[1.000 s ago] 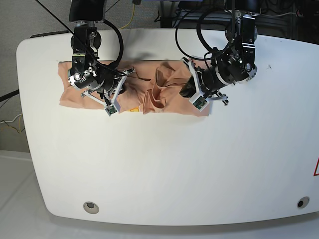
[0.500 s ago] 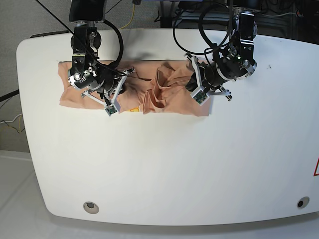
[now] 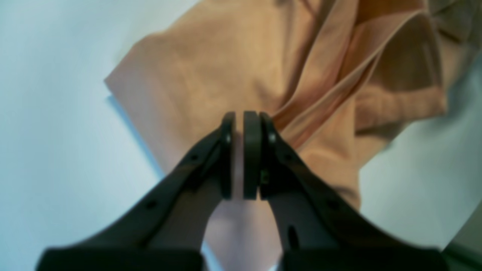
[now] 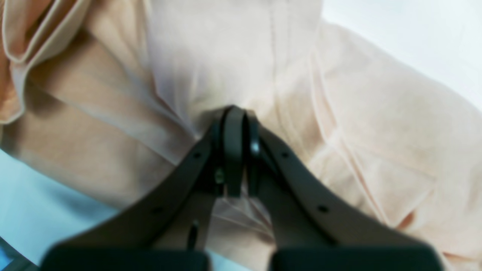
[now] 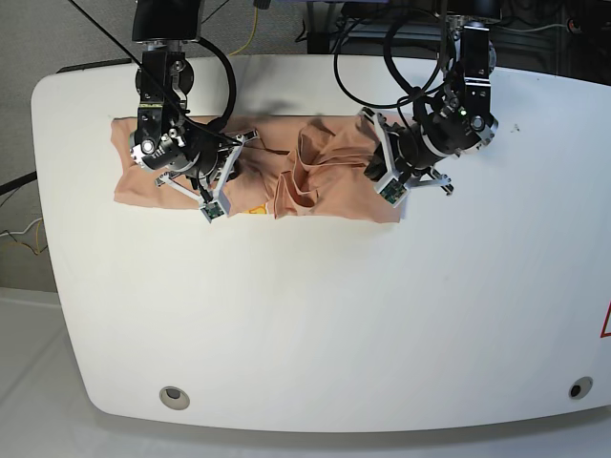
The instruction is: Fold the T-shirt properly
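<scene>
I keep both sets of fingers shut above the T-shirt (image 5: 315, 181): right gripper (image 4: 236, 113) at nine o'clock, left gripper (image 3: 244, 116) at three, ready to fold.

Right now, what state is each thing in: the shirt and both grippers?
T-shirt: lying on the table, partly folded into a band, bunched and creased in the middle.
Left gripper: shut, over the shirt; it pinches no cloth.
Right gripper: shut, tips above the cloth; a grip cannot be confirmed.
</scene>
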### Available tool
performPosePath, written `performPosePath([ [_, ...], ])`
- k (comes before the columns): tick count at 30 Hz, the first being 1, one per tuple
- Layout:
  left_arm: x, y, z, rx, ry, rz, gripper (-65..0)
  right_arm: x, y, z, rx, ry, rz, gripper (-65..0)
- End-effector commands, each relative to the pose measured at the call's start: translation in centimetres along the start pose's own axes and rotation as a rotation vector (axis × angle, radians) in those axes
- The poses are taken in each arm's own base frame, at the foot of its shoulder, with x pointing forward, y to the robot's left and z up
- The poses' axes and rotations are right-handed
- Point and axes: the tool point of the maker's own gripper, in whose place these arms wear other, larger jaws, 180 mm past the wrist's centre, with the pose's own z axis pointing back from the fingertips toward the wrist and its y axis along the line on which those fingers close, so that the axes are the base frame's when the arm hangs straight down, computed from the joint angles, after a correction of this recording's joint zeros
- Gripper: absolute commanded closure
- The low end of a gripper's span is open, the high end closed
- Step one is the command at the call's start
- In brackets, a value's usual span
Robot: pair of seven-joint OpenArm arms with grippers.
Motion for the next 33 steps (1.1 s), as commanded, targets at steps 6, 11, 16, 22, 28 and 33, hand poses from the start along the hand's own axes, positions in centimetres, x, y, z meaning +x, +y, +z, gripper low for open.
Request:
performPosePath([
  [6, 3.4, -3.3, -1.0, -0.080, -0.096, -0.018, -3.2, -1.4, -0.2, -0.1, -0.014, 0.059, 0.006, 0.0],
  [11, 4.3, -5.3, -1.5, -0.124, -0.115, -0.015, -3.2, -1.5, -0.2, -0.1, -0.013, 0.061, 0.006, 0.0],
  [16, 4.5, -6.7, -2.3, -0.165, -0.112, -0.008, -3.2, -1.5, -0.2, -0.1, -0.013, 0.062, 0.006, 0.0],
  [22, 5.0, -8.0, -2.6, -0.196, -0.119, -0.010, -3.2, -1.5, -0.2, -0.1, -0.013, 0.062, 0.006, 0.0],
  [28, 5.7, -9.4, -2.8, -0.226, -0.132, -0.021, -3.2, -1.5, -0.2, -0.1, -0.013, 0.062, 0.006, 0.0],
  [33, 5.9, -9.5, -2.7, -0.225, -0.137, -0.022, -3.2, -1.5, -0.2, -0.1, -0.013, 0.062, 0.006, 0.0],
])
